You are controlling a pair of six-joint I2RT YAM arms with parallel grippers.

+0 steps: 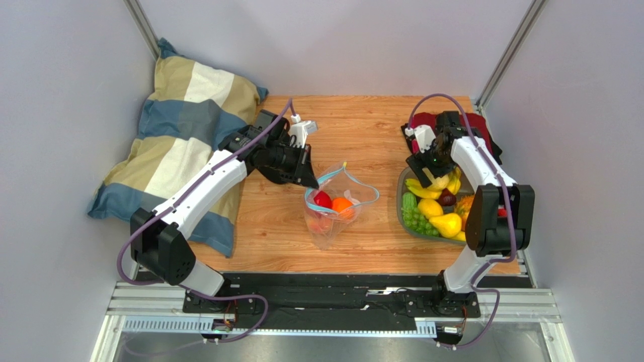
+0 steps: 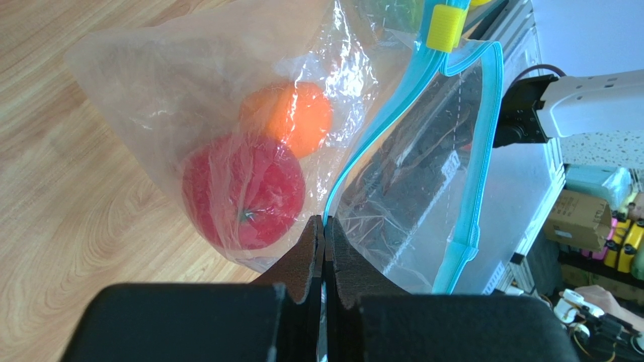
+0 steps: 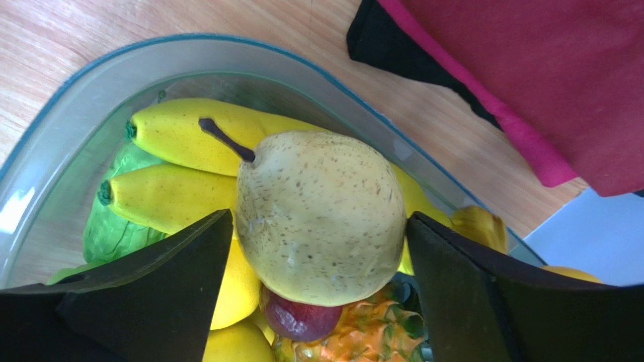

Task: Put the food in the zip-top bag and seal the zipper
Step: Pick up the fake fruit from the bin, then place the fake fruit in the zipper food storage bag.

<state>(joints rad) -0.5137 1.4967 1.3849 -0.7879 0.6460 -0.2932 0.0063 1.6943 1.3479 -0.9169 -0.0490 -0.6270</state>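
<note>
The clear zip-top bag (image 1: 340,197) stands mid-table with its mouth open and a red fruit (image 2: 242,192) and an orange (image 2: 291,117) inside. My left gripper (image 2: 325,226) is shut on the bag's mouth edge, pinching the light-blue zipper (image 2: 469,151); the zipper's yellow end (image 2: 444,26) is at the far side. My right gripper (image 3: 319,217) hangs over the grey tray (image 3: 68,128), open, its fingers straddling a speckled yellow pear (image 3: 321,219) on top of the bananas (image 3: 181,136). The right finger touches the pear and a thin gap shows at the left finger.
The tray (image 1: 400,197) at the right also holds green grapes (image 1: 416,220), another yellow fruit (image 1: 446,224) and a dark red fruit (image 3: 302,317). A red and black cloth (image 1: 484,132) lies behind it. A striped pillow (image 1: 181,136) fills the back left.
</note>
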